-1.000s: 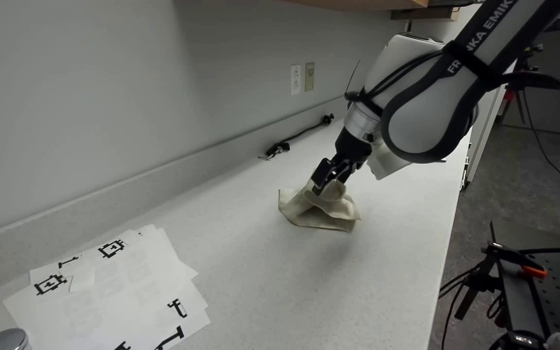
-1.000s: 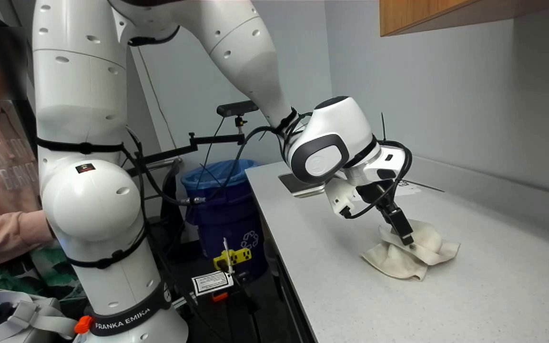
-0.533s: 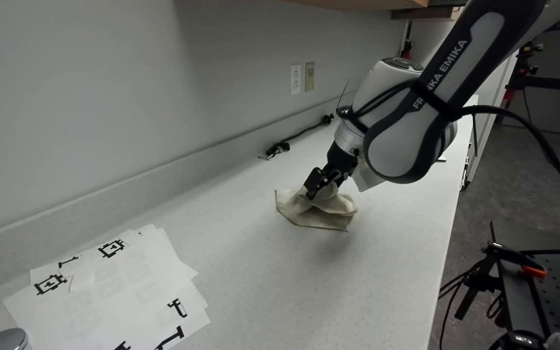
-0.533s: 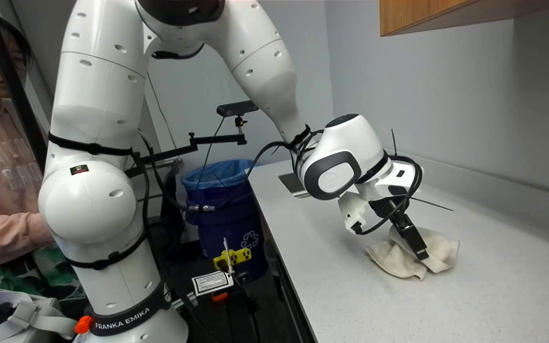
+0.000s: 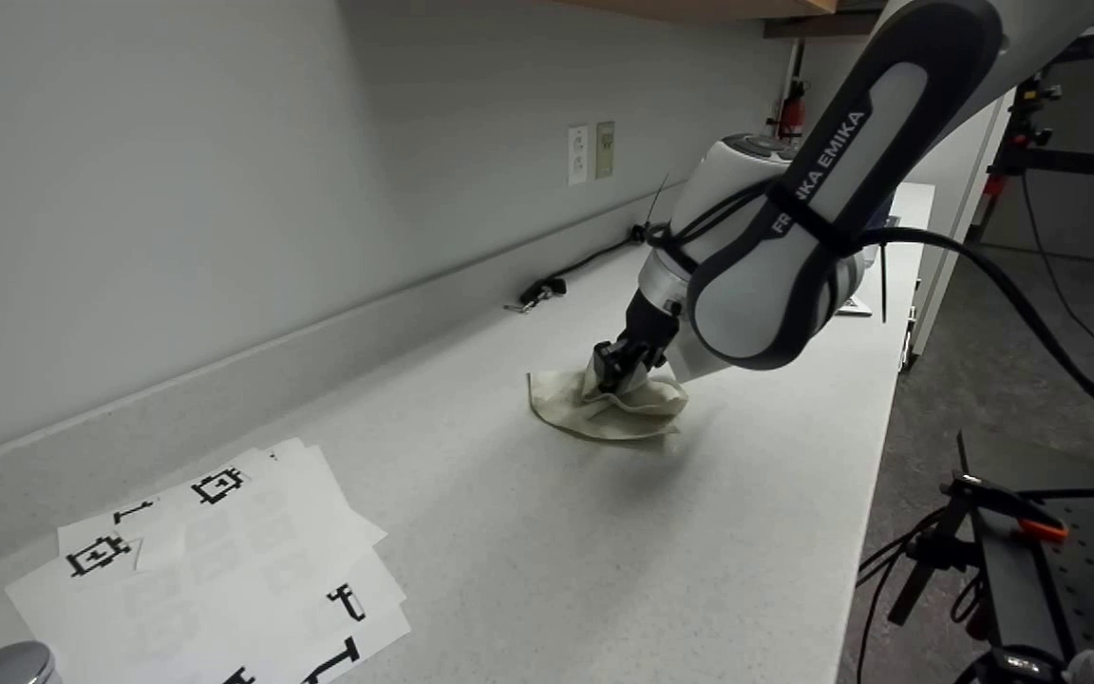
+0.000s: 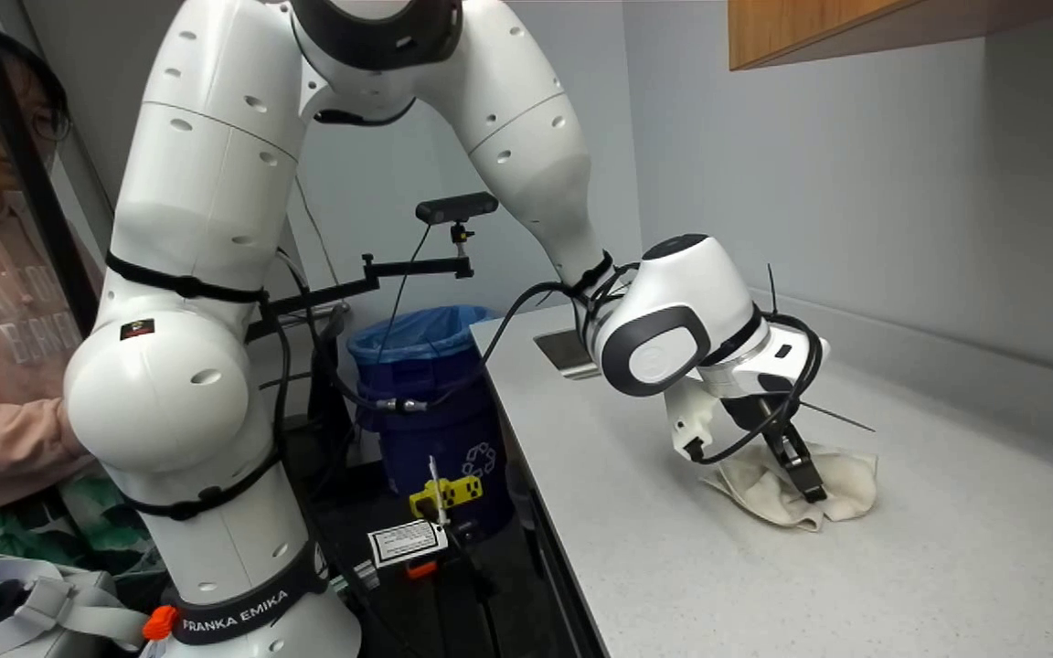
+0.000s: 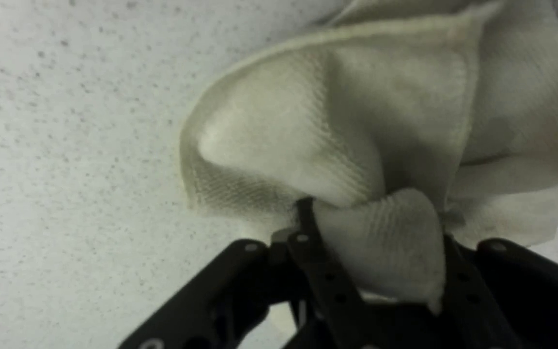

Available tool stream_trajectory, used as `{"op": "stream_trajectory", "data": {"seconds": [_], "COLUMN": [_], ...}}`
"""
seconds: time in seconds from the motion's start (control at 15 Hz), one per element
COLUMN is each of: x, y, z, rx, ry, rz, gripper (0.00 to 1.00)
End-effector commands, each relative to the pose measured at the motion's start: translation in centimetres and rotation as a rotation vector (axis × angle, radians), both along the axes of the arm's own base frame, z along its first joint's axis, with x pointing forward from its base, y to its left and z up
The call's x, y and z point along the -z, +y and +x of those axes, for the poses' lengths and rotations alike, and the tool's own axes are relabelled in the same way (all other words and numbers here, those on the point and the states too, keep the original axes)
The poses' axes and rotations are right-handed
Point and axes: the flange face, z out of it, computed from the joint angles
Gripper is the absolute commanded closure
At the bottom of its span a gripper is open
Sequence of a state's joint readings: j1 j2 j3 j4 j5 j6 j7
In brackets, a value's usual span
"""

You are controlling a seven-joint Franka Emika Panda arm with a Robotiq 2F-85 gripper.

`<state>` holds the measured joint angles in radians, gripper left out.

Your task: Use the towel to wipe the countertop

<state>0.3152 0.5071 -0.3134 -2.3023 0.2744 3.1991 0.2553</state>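
A cream towel point(image 5: 556, 404) lies crumpled on the pale speckled countertop point(image 5: 509, 532), and it also shows in an exterior view point(image 6: 851, 480). My gripper point(image 5: 615, 378) reaches down at a slant into the middle of the cloth, its tips low near the surface. Seen from the wrist, a bunched fold of the towel point(image 7: 284, 131) fills the space between the fingers of the gripper point(image 7: 378, 211), touching both. The jaws stand partly together on this fold. Loose cloth spreads around them, and the right fingertip is mostly hidden by it.
Printed paper sheets point(image 5: 215, 560) lie on the counter near the wall. A black cable with a clamp point(image 5: 547, 288) rests along the backsplash. A flat metallic device point(image 6: 568, 352) sits at the counter's far end. A wooden cabinet point(image 6: 856, 32) hangs above; a person point(image 6: 10, 311) sits behind the arm.
My gripper has moved down and a little toward the wall, deeper into the towel. Its fingers have come closer together around the cloth, and the towel has shifted slightly and flattened.
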Motion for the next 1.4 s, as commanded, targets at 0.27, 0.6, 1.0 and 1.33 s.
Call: {"op": "stream_trajectory", "data": {"seconds": [0.27,0.6,1.0,1.33], "x": [0.5,0.9,1.4,1.4], "y": [4.9,8.7,6.4,1.2], "z": [1.2,1.2,0.9,0.1], "rx": [-0.023,-0.093,-0.068,0.012], "ry": [0.001,0.011,0.007,-0.004], "rz": [0.104,0.136,0.100,0.048], "gripper": [0.97,0.97,0.97,0.97]}}
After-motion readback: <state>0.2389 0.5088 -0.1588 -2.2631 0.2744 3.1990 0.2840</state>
